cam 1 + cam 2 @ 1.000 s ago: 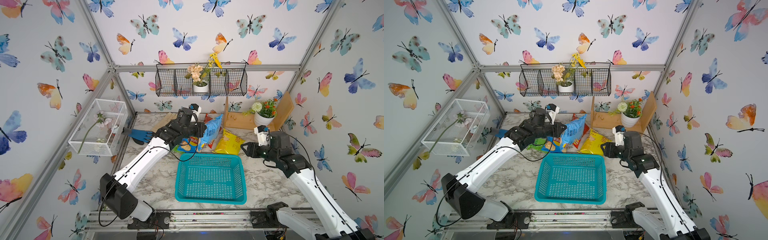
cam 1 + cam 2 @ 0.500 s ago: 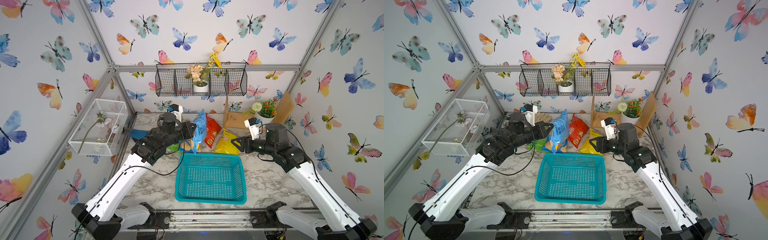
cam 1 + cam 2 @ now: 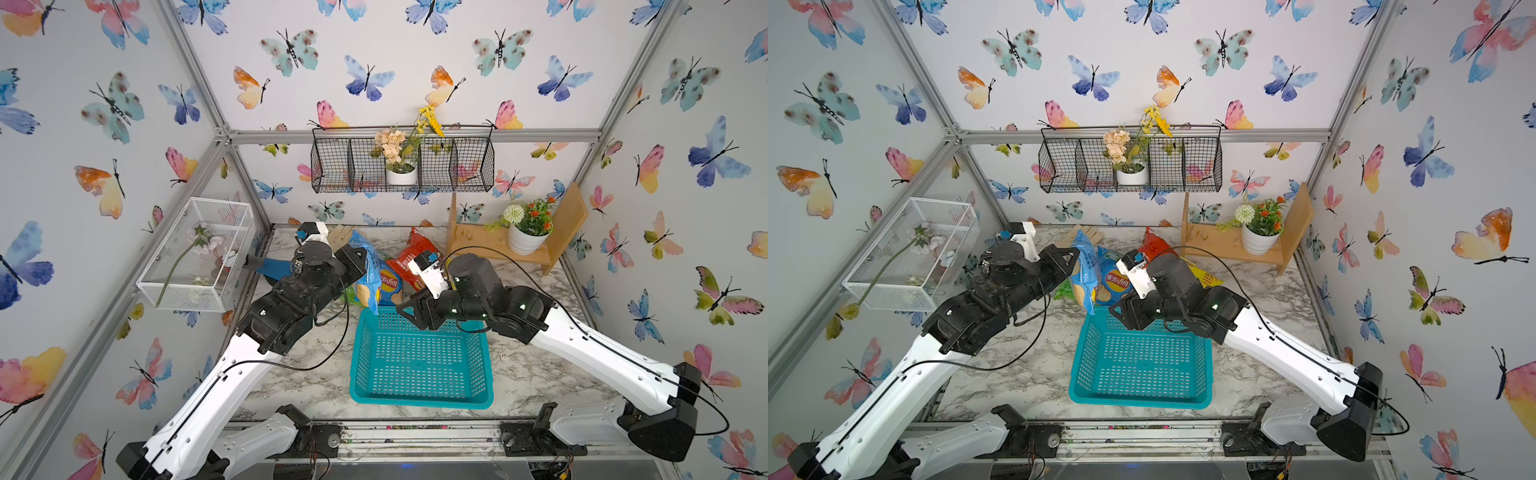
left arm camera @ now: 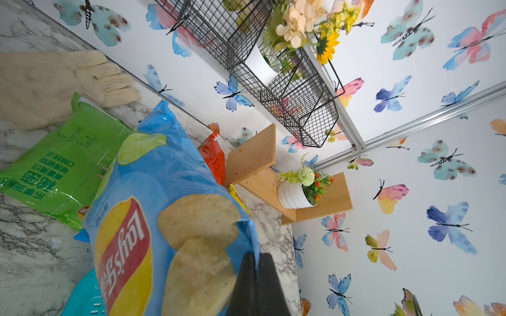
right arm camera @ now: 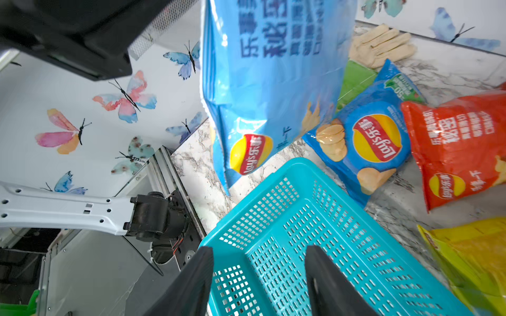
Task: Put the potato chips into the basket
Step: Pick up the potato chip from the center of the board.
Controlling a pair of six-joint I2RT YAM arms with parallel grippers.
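Your left gripper [image 4: 257,260] pinches the light blue bag [image 3: 366,286] by its edge, hanging it at the basket's [image 3: 419,401] far-left corner. Your right gripper [image 5: 258,254] hovers wide and empty over the far rim. Behind the basket, your right arm [image 3: 582,336] hides most of the yellow bag [image 3: 1205,277], and the green bag [image 3: 1064,290] barely shows.

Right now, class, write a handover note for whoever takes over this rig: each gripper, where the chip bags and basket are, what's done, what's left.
Left gripper: shut on the light blue bag, hanging over the far left corner of the basket.
Right gripper: open, empty, above the basket's far rim.
Dark blue bag, red bag, yellow bag, green bag: on the table behind the basket.
Done: no bag in the basket.
Left: lower this bag in, then the other four.
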